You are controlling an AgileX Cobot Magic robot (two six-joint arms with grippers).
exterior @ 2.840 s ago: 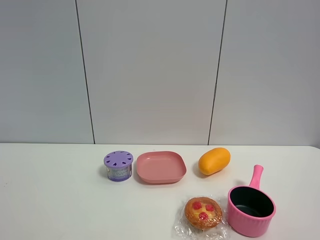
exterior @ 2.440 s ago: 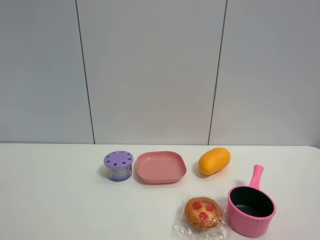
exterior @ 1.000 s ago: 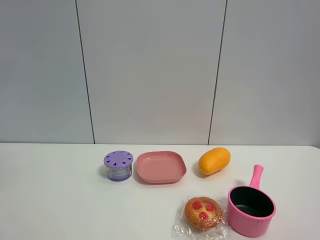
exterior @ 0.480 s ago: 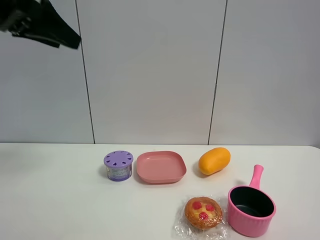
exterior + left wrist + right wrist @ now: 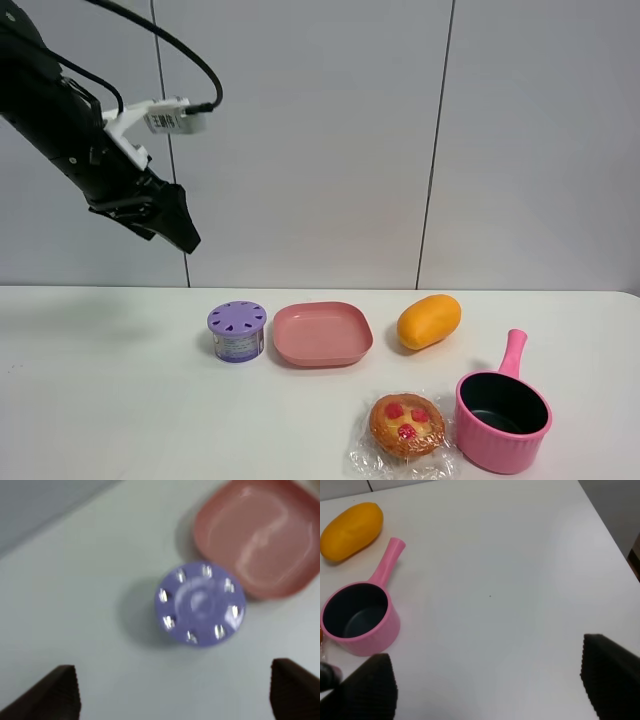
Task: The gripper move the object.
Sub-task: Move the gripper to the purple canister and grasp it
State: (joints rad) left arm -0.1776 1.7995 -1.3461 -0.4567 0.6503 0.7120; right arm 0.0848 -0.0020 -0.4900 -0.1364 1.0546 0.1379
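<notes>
Purple canister stands beside the pink plate; I see my left gripper high over it, jaws apart; right gripper likewise spread.

A pale grey panelled wall — split by 2 dark vertical seams — backs a plain white table.

Pink square plate, orange oval fruit, pink ribbed pot, plastic-wrapped tart, white table
</notes>
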